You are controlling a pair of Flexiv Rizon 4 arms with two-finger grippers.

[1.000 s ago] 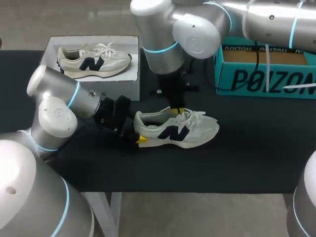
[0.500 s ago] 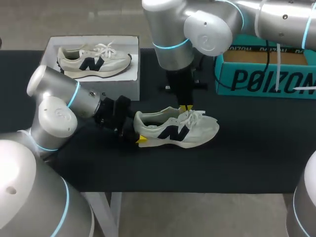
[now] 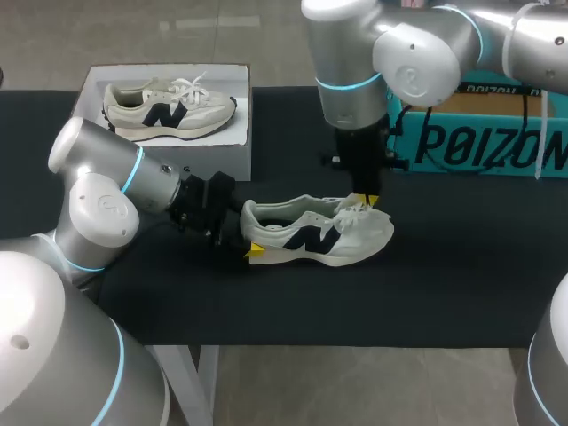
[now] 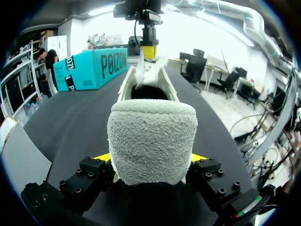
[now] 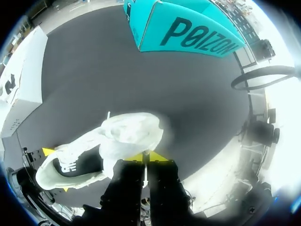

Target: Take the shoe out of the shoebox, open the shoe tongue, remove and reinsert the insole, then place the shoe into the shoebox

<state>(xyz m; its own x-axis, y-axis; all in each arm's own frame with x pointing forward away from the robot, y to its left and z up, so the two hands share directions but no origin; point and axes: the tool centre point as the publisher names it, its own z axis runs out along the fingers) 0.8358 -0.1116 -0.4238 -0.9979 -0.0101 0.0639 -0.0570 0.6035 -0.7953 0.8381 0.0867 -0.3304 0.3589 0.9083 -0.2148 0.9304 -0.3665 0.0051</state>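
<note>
tabletop (image 3: 461, 275) bears shoe (image 3: 315, 232), heel (image 4: 151, 141) in left jaws, laces (image 3: 353, 211) seemingly at right jaws.

A black surface (image 3: 461, 266) runs the full width of the robot's workspace, seen from above and behind. A pale shoe (image 3: 319, 232) with a dark side emblem and white laces stands on its sole near the middle, with its toe toward the robot's right and its heel toward the left. At the far left sits an open white box (image 3: 213, 155) holding a second shoe (image 3: 169, 108) that lies on its side. At the far right sits a teal box (image 3: 479, 142), its long printed side facing the robot, well apart from the white box. The middle shoe stands nearer the robot than both boxes and touches neither.
</note>
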